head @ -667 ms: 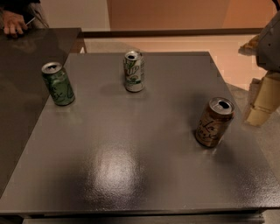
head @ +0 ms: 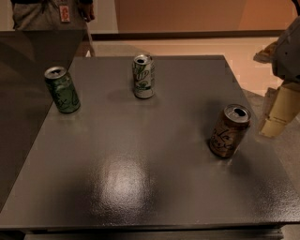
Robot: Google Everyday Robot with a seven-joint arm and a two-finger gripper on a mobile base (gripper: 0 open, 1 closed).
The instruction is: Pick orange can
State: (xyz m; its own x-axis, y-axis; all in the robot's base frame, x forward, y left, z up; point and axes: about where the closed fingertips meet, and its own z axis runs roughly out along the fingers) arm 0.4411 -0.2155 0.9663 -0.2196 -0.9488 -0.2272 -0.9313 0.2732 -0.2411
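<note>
The orange can point(head: 229, 131), brownish-orange with dark cursive lettering and a silver top, stands upright on the right side of the dark grey table point(head: 140, 178). My gripper point(head: 277, 115), cream-coloured, hangs just past the table's right edge, to the right of the orange can and apart from it. It holds nothing that I can see. The grey arm point(head: 288, 51) rises above it at the right border.
A dark green can point(head: 62, 89) stands at the table's left edge. A white-and-green can point(head: 143, 76) stands at the back middle. A person point(head: 51, 14) with a badge stands behind a dark counter point(head: 28, 56) at the back left.
The person at the back left has stepped further into view. The cans and my gripper have hardly moved.
</note>
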